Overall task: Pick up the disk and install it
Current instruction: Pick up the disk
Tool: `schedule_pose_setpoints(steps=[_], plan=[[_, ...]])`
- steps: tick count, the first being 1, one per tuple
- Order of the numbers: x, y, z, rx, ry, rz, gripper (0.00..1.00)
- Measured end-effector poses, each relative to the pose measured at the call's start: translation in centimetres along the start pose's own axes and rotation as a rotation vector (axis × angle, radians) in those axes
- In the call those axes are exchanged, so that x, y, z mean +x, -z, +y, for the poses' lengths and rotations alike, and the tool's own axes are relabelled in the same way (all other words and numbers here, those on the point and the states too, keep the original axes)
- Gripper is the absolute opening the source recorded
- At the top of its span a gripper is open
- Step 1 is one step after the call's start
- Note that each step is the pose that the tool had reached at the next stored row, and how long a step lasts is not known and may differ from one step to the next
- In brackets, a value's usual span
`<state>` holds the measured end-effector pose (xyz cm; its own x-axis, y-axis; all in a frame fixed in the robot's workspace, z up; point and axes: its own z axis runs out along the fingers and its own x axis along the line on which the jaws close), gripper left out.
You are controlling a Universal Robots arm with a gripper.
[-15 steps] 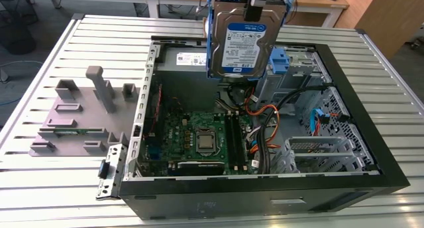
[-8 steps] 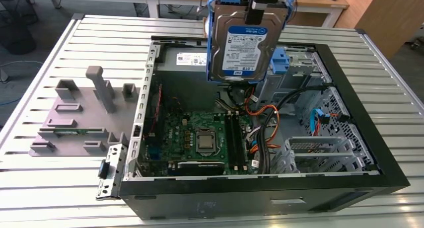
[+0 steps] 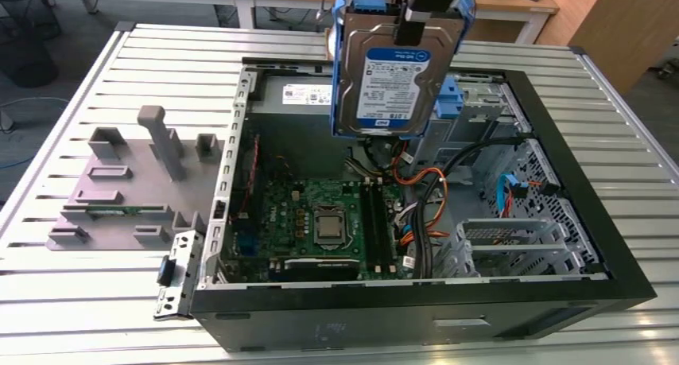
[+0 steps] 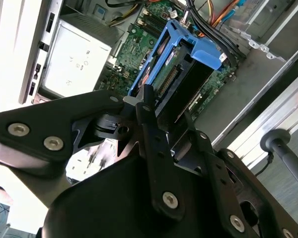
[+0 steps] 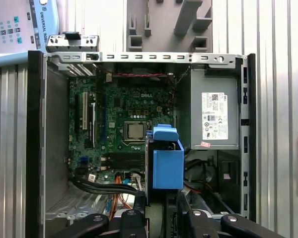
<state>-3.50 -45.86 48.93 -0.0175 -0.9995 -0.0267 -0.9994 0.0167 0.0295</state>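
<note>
disk (image 3: 395, 83) clamped upright in tool (image 3: 409, 17), hanging above computer case (image 3: 424, 311)

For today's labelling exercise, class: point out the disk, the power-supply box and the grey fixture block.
The disk (image 3: 395, 83): exterior view, on its white-and-blue label.
The power-supply box (image 5: 214, 116): first wrist view, on its white sticker.
The grey fixture block (image 3: 136, 192): exterior view, on its flat base.

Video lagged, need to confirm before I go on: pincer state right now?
Pincer: shut on the disk, holding it above the open computer case.
</note>
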Motion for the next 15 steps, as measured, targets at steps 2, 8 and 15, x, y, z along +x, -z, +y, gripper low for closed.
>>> schedule_pose_setpoints(steps=[2, 8, 15], plan=[[0.23, 0.01, 0.00, 0.0000, 0.000, 0.0001, 0.35], [0.92, 0.03, -0.02, -0.0001, 0.000, 0.0001, 0.35], [1.70, 0.05, -0.03, 0.0000, 0.000, 0.0001, 0.35]])
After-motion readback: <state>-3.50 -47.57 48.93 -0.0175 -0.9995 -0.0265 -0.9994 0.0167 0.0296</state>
